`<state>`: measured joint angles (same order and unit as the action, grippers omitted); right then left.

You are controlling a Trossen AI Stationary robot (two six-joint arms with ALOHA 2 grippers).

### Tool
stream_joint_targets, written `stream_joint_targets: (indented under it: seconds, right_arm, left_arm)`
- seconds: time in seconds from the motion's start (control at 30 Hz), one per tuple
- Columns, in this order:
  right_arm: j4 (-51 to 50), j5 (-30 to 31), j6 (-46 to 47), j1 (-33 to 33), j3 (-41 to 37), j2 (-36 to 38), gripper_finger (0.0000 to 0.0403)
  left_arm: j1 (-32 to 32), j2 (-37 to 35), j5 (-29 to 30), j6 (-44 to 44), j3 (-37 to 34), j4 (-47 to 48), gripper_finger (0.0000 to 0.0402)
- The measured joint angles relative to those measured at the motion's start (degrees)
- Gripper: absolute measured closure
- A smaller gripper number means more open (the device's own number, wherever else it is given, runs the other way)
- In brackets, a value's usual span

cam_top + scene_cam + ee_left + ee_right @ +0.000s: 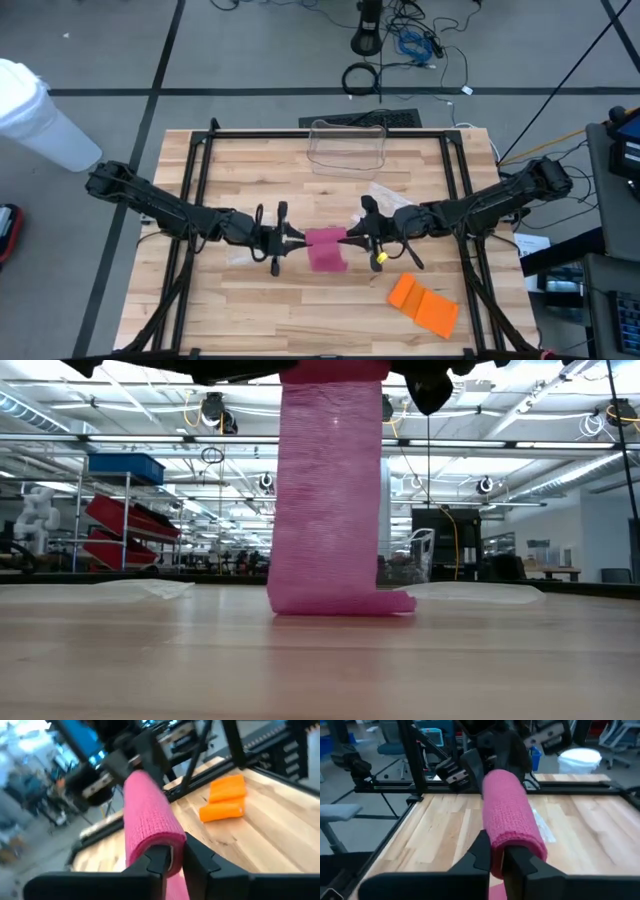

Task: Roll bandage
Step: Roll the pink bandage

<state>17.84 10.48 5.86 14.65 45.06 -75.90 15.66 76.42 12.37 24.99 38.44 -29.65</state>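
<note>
Fingers (200, 860) pinch bandage (326, 247) ends.

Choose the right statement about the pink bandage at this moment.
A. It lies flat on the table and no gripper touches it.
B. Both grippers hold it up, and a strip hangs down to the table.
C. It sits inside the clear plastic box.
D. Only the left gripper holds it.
B: the left gripper and the right gripper each pinch an end of the pink bandage, and in the low view its loose strip hangs down onto the table.
</note>
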Motion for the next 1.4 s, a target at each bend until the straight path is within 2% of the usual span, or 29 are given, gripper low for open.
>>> stream_joint_targets:
  seconds: [0.17,0.33,0.5,0.63,0.8,0.97,1.13,1.27,1.4]
  right_arm:
    - [-0.5,5.8,-4.9,1.3,0.1,0.0,0.0391]
    - [-0.5,8.8,-12.0,2.9,0.2,-0.1,0.0397]
    - [-1.4,15.9,-20.1,4.8,0.4,-0.2,0.0397]
    - [-1.7,16.9,-25.1,5.5,0.4,-0.2,0.0397]
    - [-2.3,17.1,-29.7,5.7,0.4,-0.2,0.0397]
    - [-2.5,16.9,-32.1,5.7,0.4,-0.2,0.0397]
    - [-2.6,16.6,-30.6,5.7,0.4,-0.2,0.0387]
    - [-2.9,16.5,-24.0,5.7,0.3,-0.2,0.0354]
    - [-2.8,10.6,-18.1,5.6,0.1,-0.2,0.0326]
  left_arm:
    - [-0.8,0.1,-1.3,-4.8,0.1,-0.1,0.0300]
    - [-2.0,-0.3,-3.7,-9.5,0.3,-0.8,0.0264]
    - [-3.0,-0.8,-4.3,-14.5,0.4,-1.4,0.0256]
    - [-3.0,-0.9,-4.9,-15.5,0.5,-2.2,0.0256]
    - [-3.0,-0.9,-4.9,-15.5,0.5,-2.3,0.0280]
    - [-3.0,-0.9,-4.9,-12.4,0.5,-2.3,0.0336]
    - [-2.9,-0.9,-4.9,-9.2,0.5,-2.2,0.0387]
    - [-2.9,-1.0,-4.9,-5.2,0.5,-1.6,0.0386]
    - [-2.6,-1.0,-3.6,0.3,0.5,0.3,0.0380]
